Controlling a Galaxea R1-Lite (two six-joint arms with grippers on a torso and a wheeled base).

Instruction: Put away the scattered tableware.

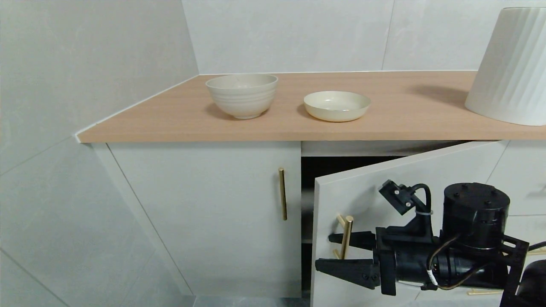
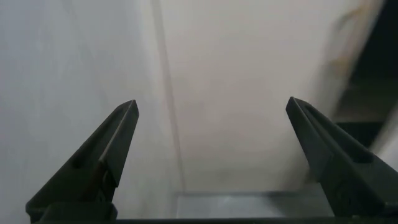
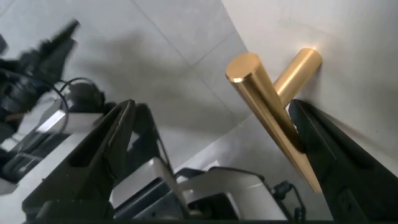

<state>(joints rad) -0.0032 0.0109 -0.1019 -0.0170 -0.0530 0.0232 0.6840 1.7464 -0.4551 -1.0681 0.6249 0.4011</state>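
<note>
On the wooden countertop (image 1: 418, 106) stand a ribbed cream bowl (image 1: 242, 94) and, to its right, a shallow cream dish (image 1: 337, 105). Below, the right cabinet door (image 1: 362, 187) is swung partly out, with a dark gap beside it. My right gripper (image 1: 325, 251) is open at that door's gold handle (image 1: 348, 228). In the right wrist view the handle (image 3: 273, 106) stands between the fingers, close against one fingertip (image 3: 311, 127), and the right gripper (image 3: 211, 107) is wide apart. My left gripper (image 2: 212, 104) is open and holds nothing, facing a plain white panel.
The left cabinet door (image 1: 204, 213) is closed, with its own gold handle (image 1: 282, 194). A tall white ribbed object (image 1: 512, 68) stands at the counter's right end. Tiled walls close in the left side and back. Dark cabinet interior (image 1: 307, 187) shows behind the open door.
</note>
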